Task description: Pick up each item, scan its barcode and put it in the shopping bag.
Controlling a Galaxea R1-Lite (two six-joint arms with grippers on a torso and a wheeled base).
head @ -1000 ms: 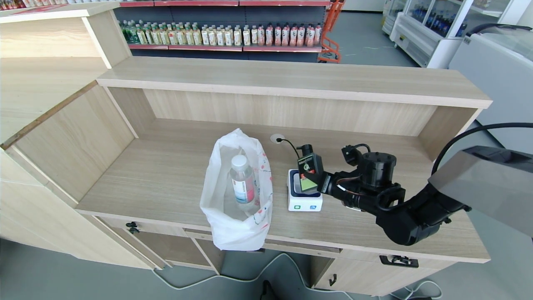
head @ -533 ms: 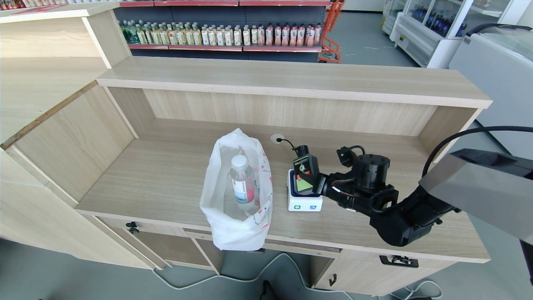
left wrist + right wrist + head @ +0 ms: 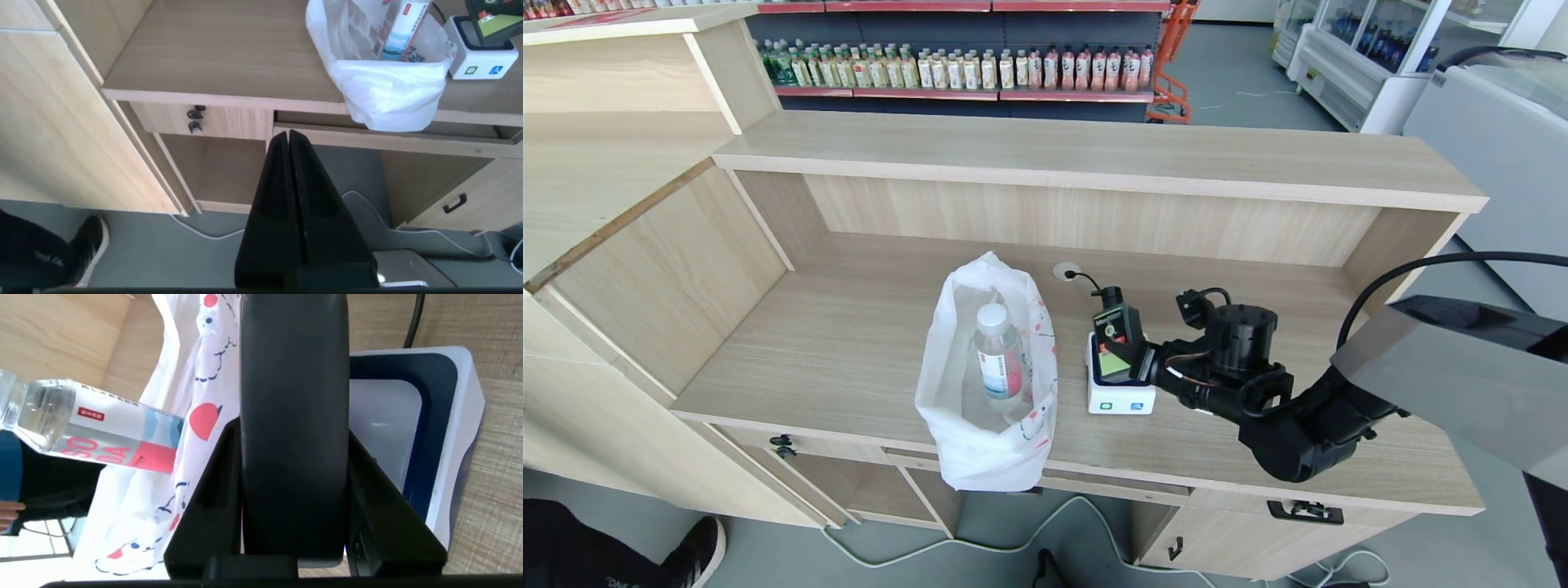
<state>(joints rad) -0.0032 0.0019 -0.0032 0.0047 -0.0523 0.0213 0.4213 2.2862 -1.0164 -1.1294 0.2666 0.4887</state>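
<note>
The right tool point(image 3: 1129, 353), clamped on a small dark bottle point(image 3: 1112, 325) just above the white scanner point(image 3: 1121, 398), should hold the barcode squarely toward the window before crossing to the shopping bag point(image 3: 980, 445).

Bright even light, soft shadows, edges bowed

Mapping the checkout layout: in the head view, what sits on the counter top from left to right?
shopping bag → cable hole → scanner, with the right gripper holding an item above it.
</note>
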